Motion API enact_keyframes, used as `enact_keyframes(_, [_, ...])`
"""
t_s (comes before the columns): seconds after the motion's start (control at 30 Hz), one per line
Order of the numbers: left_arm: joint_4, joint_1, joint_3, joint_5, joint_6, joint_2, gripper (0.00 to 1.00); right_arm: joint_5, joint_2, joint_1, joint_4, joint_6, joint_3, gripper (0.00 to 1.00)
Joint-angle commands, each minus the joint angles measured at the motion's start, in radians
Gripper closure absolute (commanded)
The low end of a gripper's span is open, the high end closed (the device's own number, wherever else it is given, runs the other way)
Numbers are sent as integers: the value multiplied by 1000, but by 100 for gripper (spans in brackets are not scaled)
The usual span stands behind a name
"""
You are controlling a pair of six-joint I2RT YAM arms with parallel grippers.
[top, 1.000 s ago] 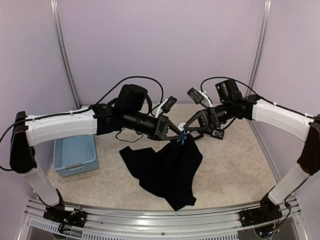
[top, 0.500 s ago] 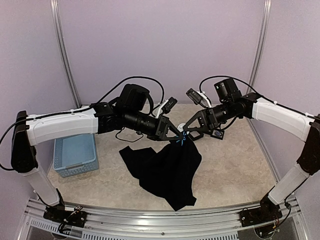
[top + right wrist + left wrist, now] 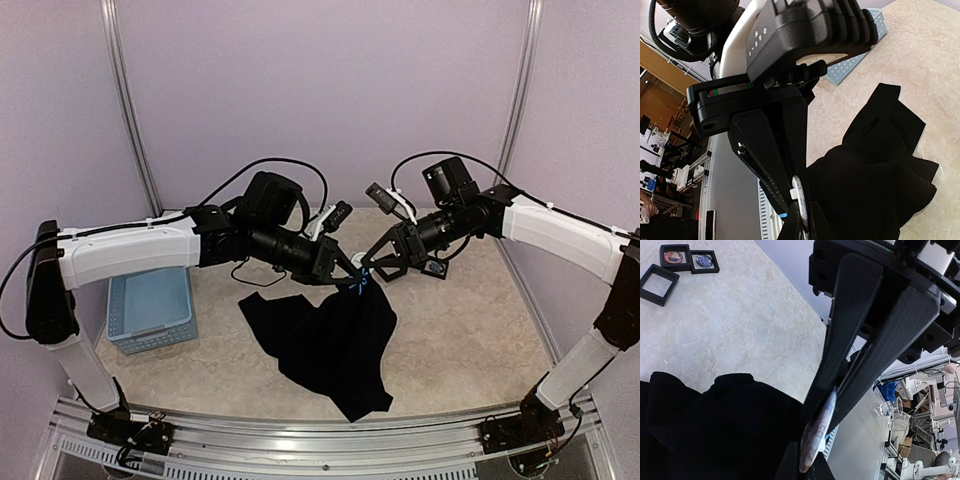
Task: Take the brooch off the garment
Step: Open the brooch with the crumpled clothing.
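My left claw (image 3: 353,281) is pressed together on the brooch (image 3: 816,434). In the left wrist view the disc stands edge-on at bottom centre, and its lower end is caught between my own tips at the bottom edge. My right claw (image 3: 367,269) is closed on the same disc from the other side. Its long black fingers (image 3: 850,340) run down from the upper right of that view and meet on the brooch's upper end. I cannot tell whether either claw also nips cloth. In the right wrist view the brooch shows as a thin pale edge at lower centre, between both pairs of tips, with a scrap of blue just to its left.

In the top view my two claws meet tip to tip at the centre of the frame, above the table (image 3: 470,330). The garment (image 3: 330,338) hangs from that meeting point by its neck, where the small blue mark (image 3: 362,286) shows. It spreads down in black folds onto the table, with its lower corner pointing toward the bottom of the frame. The brooch sits right at that raised neck, against the cloth.

The light-blue basket (image 3: 150,308) sits at the left of the top view, apart from the garment. Three small black frames (image 3: 658,284) lie on the table in the upper left corner of the left wrist view, well apart from the cloth.
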Motion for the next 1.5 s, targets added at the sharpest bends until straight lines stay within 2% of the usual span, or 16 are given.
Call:
enact_keyframes(0.0, [79, -19, 62, 56, 15, -10, 100, 166, 25, 3, 7, -3, -17, 93])
enact_keyframes(0.3, [137, -6, 16, 58, -20, -41, 100, 209, 6, 16, 27, -6, -38, 83])
enact_keyframes(0.63, [169, 17, -85, 65, -52, -82, 100, 44, -29, 15, 84, 5, -49, 69])
enact_keyframes(0.73, [169, 24, -123, 63, -56, -101, 100, 8, -57, 1, 134, 51, -57, 61])
enact_keyframes(0.87, [169, 29, -164, 58, -57, -120, 100, -52, -99, -43, 221, 146, -67, 46])
enact_keyframes(0.97, [169, 29, -166, 52, -54, -129, 100, -85, -124, -68, 306, 225, -80, 41])
enact_keyframes(1.07, [172, 30, -159, 44, -49, -130, 100, -69, -122, -71, 305, 232, -85, 40])
enact_keyframes(1.27, [178, 28, -145, 38, -46, -129, 100, -25, -82, -69, 153, 137, -80, 47])
enact_keyframes(1.47, [172, 26, -118, 48, -38, -112, 100, -67, -43, -65, 80, 94, -68, 54])
